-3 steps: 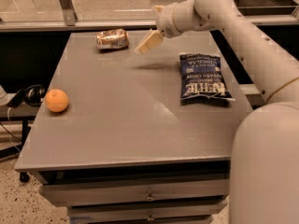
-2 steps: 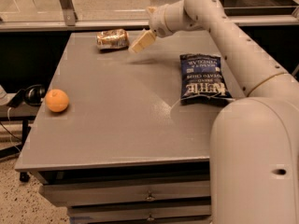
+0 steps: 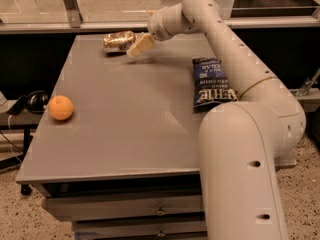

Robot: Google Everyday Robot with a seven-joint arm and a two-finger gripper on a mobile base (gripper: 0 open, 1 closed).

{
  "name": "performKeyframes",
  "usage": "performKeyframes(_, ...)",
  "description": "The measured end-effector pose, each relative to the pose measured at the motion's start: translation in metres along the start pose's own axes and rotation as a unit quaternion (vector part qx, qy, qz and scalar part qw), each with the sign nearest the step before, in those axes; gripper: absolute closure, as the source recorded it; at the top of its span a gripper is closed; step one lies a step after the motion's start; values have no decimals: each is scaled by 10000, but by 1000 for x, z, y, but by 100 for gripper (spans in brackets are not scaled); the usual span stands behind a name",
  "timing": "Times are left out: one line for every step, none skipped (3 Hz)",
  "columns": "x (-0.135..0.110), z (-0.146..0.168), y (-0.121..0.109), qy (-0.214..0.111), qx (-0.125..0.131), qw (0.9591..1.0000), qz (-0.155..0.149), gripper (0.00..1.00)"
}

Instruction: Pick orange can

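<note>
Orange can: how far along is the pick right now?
Done: the arm is stretched to the far edge of the table, with the gripper right beside the orange can. In hand: the final approach; the can lies on its side on the table, not lifted. Left: grip it and lift it clear.

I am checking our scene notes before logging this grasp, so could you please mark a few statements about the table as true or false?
1. The dented orange-and-silver metal can lies on its side near the far edge of the grey table. True.
2. The cream two-finger gripper is right beside the can, on its right in the camera view. True.
3. The round orange fruit sits in the gripper. False: it rests alone near the table's left edge.
4. The flat dark blue chip bag lies on top of the can. False: it lies apart, on the table's right side.
</note>
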State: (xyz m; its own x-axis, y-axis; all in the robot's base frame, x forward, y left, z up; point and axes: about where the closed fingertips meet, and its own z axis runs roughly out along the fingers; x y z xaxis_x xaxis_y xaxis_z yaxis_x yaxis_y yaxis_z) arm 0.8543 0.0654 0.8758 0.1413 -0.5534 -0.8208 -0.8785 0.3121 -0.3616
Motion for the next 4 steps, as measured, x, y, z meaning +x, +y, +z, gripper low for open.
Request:
performKeyframes(-5,19,11,-38,-235,9997,97,18)
performKeyframes(-10,27,18,-67,-396,9991,142,41)
performKeyframes(-10,24,22,-43,-464,9987,181,65)
performKeyframes(-4,10,23,24,-459,9986,256,88)
